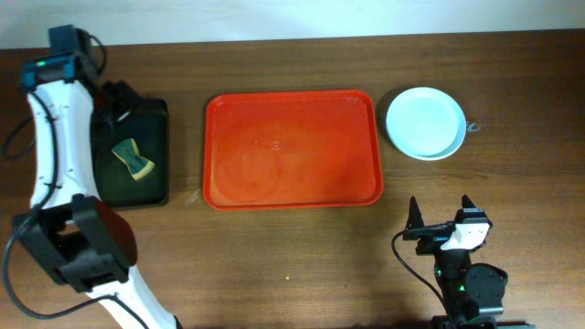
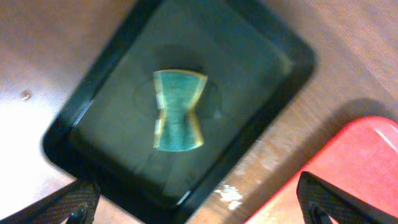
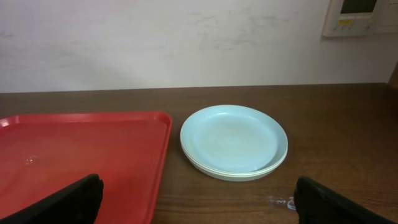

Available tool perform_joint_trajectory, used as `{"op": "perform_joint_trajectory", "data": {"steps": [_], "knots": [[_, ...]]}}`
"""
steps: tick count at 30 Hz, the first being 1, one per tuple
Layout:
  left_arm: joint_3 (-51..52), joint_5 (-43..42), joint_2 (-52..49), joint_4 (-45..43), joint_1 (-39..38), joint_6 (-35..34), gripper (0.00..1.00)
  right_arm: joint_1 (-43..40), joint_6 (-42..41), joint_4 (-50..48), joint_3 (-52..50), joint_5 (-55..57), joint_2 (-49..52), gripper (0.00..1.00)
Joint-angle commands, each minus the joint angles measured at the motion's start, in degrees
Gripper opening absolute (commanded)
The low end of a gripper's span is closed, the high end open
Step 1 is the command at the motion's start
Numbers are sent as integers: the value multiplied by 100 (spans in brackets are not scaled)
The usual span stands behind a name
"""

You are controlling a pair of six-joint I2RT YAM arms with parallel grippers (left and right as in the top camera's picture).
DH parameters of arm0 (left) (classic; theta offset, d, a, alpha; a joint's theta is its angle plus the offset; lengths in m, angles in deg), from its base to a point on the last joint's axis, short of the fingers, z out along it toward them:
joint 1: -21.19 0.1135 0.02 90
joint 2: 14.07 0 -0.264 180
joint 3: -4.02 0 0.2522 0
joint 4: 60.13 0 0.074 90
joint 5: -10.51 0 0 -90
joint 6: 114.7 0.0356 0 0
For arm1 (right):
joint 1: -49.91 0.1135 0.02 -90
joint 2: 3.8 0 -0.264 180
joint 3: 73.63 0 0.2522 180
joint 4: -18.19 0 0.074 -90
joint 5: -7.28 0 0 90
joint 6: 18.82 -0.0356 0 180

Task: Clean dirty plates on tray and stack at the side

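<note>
Fingers (image 2: 71, 202) wide; sponge (image 2: 178, 109) in black tray (image 2: 249, 56); plates (image 3: 233, 140) stacked.

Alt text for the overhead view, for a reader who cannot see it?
A stack of round pale mint-blue plates sits on the wooden table just right of the bare red-orange plastic tray. At left, a green-and-yellow sponge lies in a small black tray; the right gripper is open near the front edge.

Overhead: straight down, far, whole tabletop (image 1: 292, 274). Left wrist: close, steeply down on black tray (image 2: 255, 74). Right wrist: low, level, facing plates (image 3: 233, 140), wall (image 3: 155, 43). All three share red tray (image 1: 292, 151).
</note>
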Motion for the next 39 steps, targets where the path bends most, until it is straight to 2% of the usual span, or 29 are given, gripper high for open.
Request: {"op": "perform_joint_trajectory", "data": {"steps": [1, 4, 11, 14, 16, 18, 20, 23, 25, 26, 27, 30, 35, 39], "knots": [[13, -59, 9, -289, -728, 1058, 99, -33, 39, 4, -57, 28, -66, 99], [13, -61, 46, -348, -1259, 1755, 99, -33, 39, 2, -57, 31, -66, 99], [13, -57, 599, 87, -1510, 1751, 99, -33, 39, 4, -57, 31, -66, 99], [44, -59, 1143, -63, -1484, 1753, 100, -33, 39, 4, -57, 31, -66, 99], [398, -63, 1703, -490, -1493, 1917, 99, -33, 39, 4, -57, 31, -66, 99], [1196, -68, 2417, -953, -1491, 2131, 99, -33, 39, 2, -57, 28, -66, 99], [2767, -186, 3554, -1845, -1491, 2656, 99, -33, 39, 2, -57, 31, -66, 99], [4968, -824, 5145, -3228, -1491, 3633, 99, -33, 39, 4, -57, 28, -66, 99], [6675, -769, 6778, -3985, -1484, 3659, 99, -33, 39, 4, -57, 31, -66, 99], [7101, -772, 7401, -4116, -1484, 3659, 99, -33, 39, 2, -57, 28, -66, 99], [7702, -772, 8579, -4146, -1484, 3657, 99, -33, 39, 4, -57, 28, -66, 99], [8190, -815, 10633, -4111, -1484, 3654, 99, -33, 39, 2, -57, 31, -66, 99], [9058, -817, 11538, -4597, -1484, 3654, 99, -33, 39, 2, -57, 28, -66, 99], [10059, -1115, 11641, -6395, -1484, 3654, 99, -33, 39, 4, -57, 28, -66, 99]]}}
